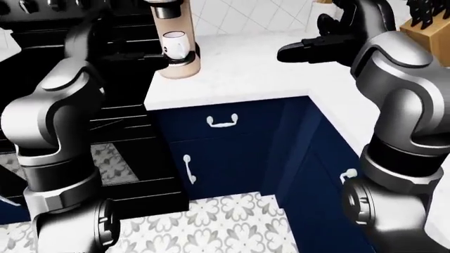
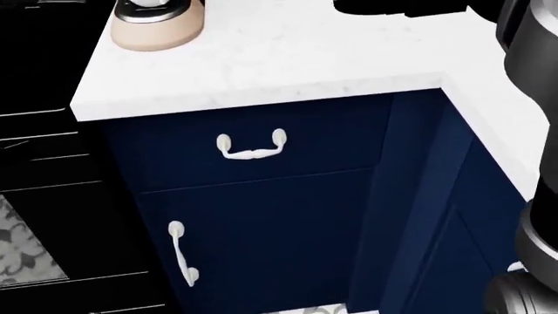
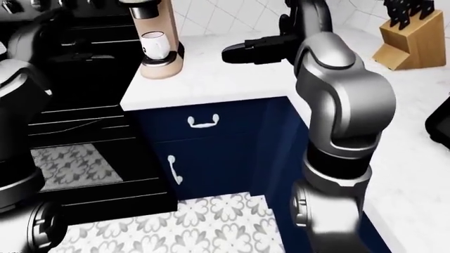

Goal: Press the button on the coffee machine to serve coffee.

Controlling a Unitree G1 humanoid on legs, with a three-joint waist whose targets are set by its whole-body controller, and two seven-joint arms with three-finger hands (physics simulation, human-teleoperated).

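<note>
The beige coffee machine [image 1: 177,31] stands at the left end of the white counter [image 1: 253,79], with a white cup [image 1: 174,43] on its tray. Its top is cut off by the picture edge, so no button shows. Its base also shows at the top left of the head view [image 2: 157,29]. My right hand [image 3: 236,52] hovers over the counter to the right of the machine, black fingers stretched out toward it, open and empty. My left arm [image 1: 56,116] rises at the left. Its dark hand [image 1: 144,57] blends into the black stove beside the machine's base.
A black stove and oven [image 1: 120,137] fills the left. Navy cabinets with white handles [image 1: 222,121] stand under the L-shaped counter. A wooden knife block [image 3: 411,34] stands at the top right. A black object [image 3: 441,126] sits at the right edge. The floor [image 1: 225,221] is patterned tile.
</note>
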